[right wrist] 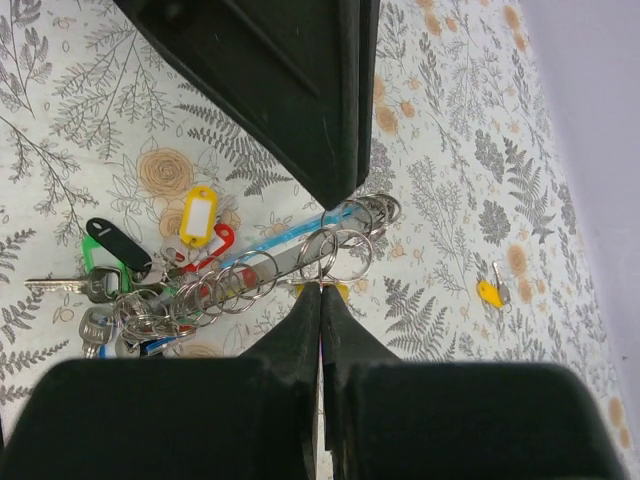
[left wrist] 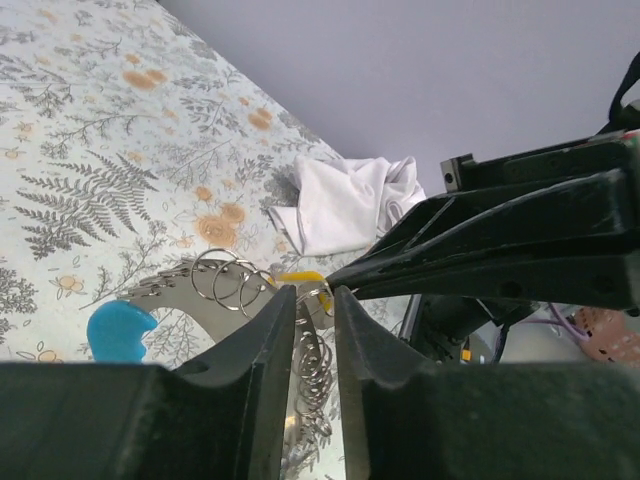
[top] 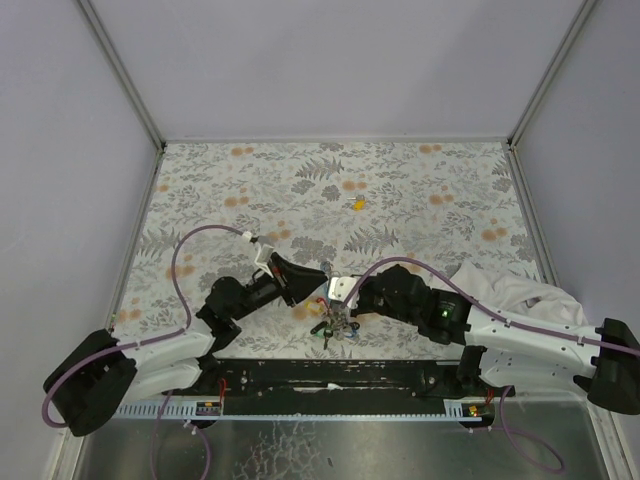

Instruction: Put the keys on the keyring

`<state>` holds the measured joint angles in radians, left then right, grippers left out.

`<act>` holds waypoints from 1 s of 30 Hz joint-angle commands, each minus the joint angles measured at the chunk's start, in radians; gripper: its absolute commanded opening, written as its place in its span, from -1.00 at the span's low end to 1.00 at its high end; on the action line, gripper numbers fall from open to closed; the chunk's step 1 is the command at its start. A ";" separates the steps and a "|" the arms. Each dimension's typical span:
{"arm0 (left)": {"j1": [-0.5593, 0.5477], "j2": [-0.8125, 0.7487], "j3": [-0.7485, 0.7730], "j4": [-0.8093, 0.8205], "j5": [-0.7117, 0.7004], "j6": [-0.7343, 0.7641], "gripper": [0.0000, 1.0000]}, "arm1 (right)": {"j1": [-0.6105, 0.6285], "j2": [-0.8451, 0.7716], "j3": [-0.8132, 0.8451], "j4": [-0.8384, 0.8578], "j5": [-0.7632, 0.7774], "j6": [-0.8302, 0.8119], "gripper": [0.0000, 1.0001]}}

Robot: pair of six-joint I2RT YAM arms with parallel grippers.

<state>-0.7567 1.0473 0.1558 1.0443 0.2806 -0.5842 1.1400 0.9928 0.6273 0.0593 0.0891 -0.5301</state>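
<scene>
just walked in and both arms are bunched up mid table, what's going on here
Both arms meet over the bunch of keys near the front edge of the table. The right end effector is shut, pinching what looks like a yellow key at the loops of the keyring. The left end effector, jaws slightly apart, sits at the same loops. A second yellow key lies alone farther back, not yet on the ring.

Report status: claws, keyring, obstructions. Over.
Left claw cracked open at keyring. Right claw shut on yellow key. Spare yellow key loose mid-table. Path clear.
</scene>
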 commanded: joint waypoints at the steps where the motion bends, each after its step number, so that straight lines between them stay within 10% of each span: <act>1: -0.003 -0.109 0.042 -0.151 0.024 0.136 -0.51 | 0.011 -0.016 0.092 -0.020 0.038 -0.060 -1.00; 30: 0.007 -0.084 0.246 -0.457 0.385 0.678 -0.02 | 0.011 0.026 0.223 -0.234 -0.072 -0.131 -1.00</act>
<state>-0.7555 0.9432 0.3515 0.5858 0.5896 0.0257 1.1419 1.0344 0.7883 -0.2054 0.0322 -0.6476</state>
